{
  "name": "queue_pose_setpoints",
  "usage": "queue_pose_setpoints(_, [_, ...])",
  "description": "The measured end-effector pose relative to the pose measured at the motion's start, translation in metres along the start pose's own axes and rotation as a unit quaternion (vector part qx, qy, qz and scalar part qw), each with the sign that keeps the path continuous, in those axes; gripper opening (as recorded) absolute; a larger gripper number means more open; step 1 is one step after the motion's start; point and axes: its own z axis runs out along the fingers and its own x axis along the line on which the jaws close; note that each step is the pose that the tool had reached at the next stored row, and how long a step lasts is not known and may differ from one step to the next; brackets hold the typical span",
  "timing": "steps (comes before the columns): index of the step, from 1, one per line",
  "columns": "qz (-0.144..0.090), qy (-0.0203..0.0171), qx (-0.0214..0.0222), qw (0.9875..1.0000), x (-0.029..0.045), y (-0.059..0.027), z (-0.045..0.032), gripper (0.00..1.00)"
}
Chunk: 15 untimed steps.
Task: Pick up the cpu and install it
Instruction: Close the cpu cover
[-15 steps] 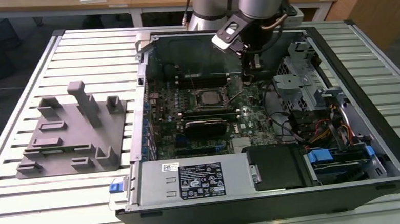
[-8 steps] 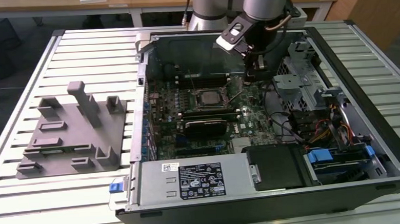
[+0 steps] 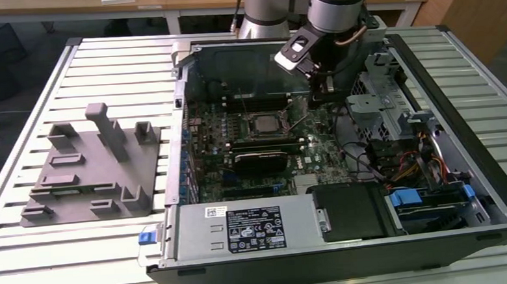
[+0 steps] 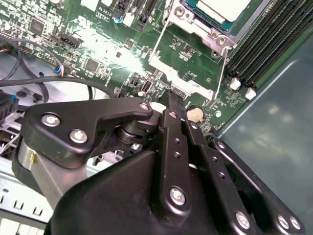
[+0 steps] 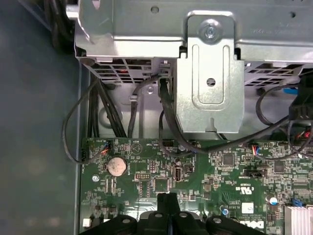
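Slatted metal surface (image 3: 60,269) runs right up to the near edge of the exterior view. On it stands the open computer case (image 3: 330,271), with its power supply (image 3: 249,228) at the near end. On the exterior view's left of the case lies the grey tray (image 3: 87,193) with its upright blocks. The green motherboard (image 3: 324,152) covers the floor of the case, and the arm (image 3: 337,7) reaches down over its far end.

The gripper (image 3: 321,98) hangs low above the board on the exterior view's right side. In the first wrist view it is near a silver drive bracket (image 5: 210,73), a run of black cables (image 5: 164,117) and a coin battery (image 5: 116,166). Its fingers (image 5: 162,205) are pressed together with nothing between them.

The cpu (image 3: 264,123) is not in the grip. It lies flat in the socket at the middle of the board, apart from the gripper. In the second wrist view its pale metal top (image 4: 226,9) sits inside the socket's metal rim, with thin wire levers running alongside. I can't tell whether that rim is clamped down.

To my eye the pick-and-place part is done, and the work now concerns securing the chip. Anything done at the socket calls for a light, well-aimed touch, because those levers are slim and the cables crowd the space.
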Motion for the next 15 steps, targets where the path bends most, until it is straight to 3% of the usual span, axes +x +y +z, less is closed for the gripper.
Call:
queue_pose_setpoints(7, [0.0, 0.0, 0.0, 1.0, 0.0, -0.0059, 0.002, 0.11])
queue_pose_setpoints(15, [0.0, 0.0002, 0.0, 1.0, 0.0, -0.0196, 0.0015, 0.11])
